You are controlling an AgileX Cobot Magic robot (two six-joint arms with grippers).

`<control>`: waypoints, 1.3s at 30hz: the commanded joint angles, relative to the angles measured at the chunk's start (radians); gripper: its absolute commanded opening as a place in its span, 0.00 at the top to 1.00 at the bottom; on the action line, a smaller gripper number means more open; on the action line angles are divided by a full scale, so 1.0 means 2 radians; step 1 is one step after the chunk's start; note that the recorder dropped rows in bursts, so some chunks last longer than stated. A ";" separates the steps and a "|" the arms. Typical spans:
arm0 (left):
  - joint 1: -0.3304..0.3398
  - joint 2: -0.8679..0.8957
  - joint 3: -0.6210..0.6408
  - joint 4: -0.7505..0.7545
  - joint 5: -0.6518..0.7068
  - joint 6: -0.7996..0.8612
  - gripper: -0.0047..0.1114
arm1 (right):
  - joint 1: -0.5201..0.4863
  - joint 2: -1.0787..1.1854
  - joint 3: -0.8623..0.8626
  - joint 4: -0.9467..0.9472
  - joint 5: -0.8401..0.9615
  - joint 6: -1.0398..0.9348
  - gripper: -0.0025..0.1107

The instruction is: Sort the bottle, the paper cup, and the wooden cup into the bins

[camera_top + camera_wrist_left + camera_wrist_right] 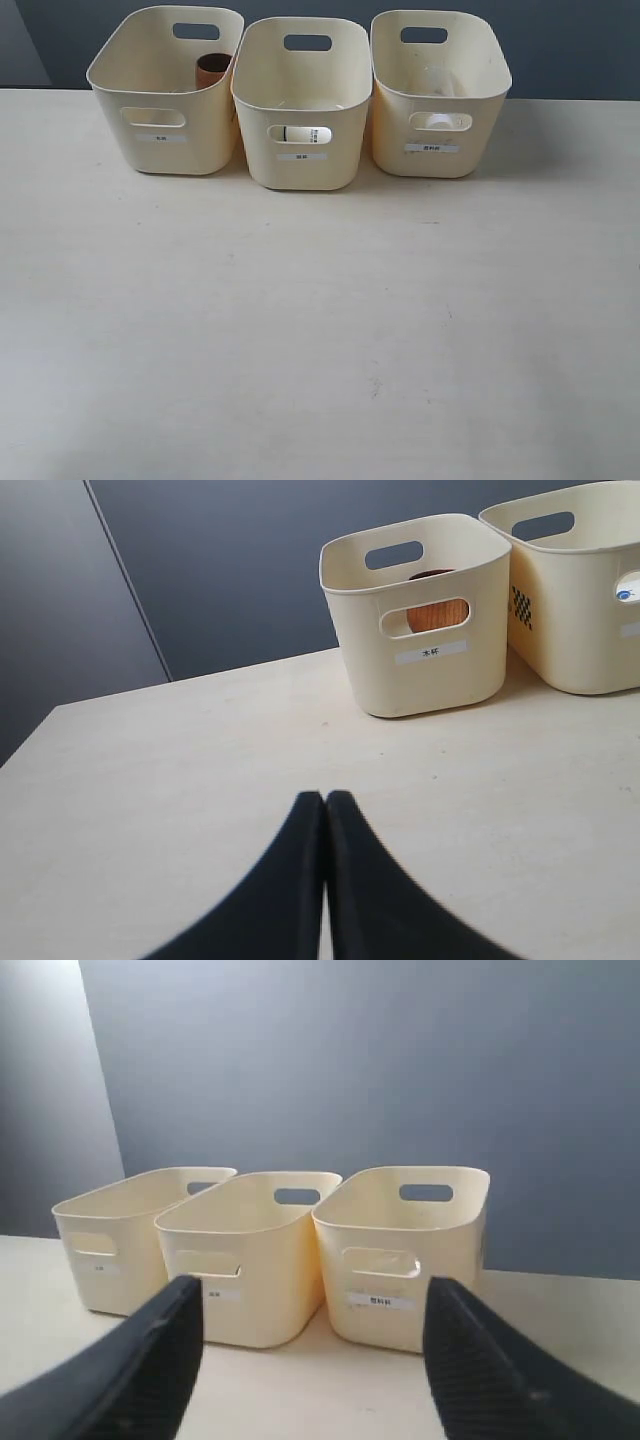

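Observation:
Three cream bins stand in a row at the table's far edge: left bin (pixel 125 100), middle bin (pixel 300 172), right bin (pixel 440 165). The brown wooden cup (pixel 212 68) stands inside the left bin and also shows through its handle cut-out (pixel 437 615). The white paper cup (pixel 300 133) with its dark mark lies in the middle bin, seen through the cut-out. A white rounded bit of the bottle (pixel 440 121) shows through the right bin's cut-out. My left gripper (pixel 325 798) is shut and empty, low over the table. My right gripper (pixel 312 1305) is open and empty, facing the bins (pixel 400 1230).
The pale table (pixel 320 330) stretches from the bins to the near edge. A dark grey wall (pixel 400 1060) rises right behind the bins. Neither arm shows in the exterior view.

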 commanded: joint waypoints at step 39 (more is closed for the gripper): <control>-0.002 -0.002 0.001 0.000 -0.003 -0.001 0.96 | -0.060 -0.003 0.004 0.174 0.090 -0.154 0.44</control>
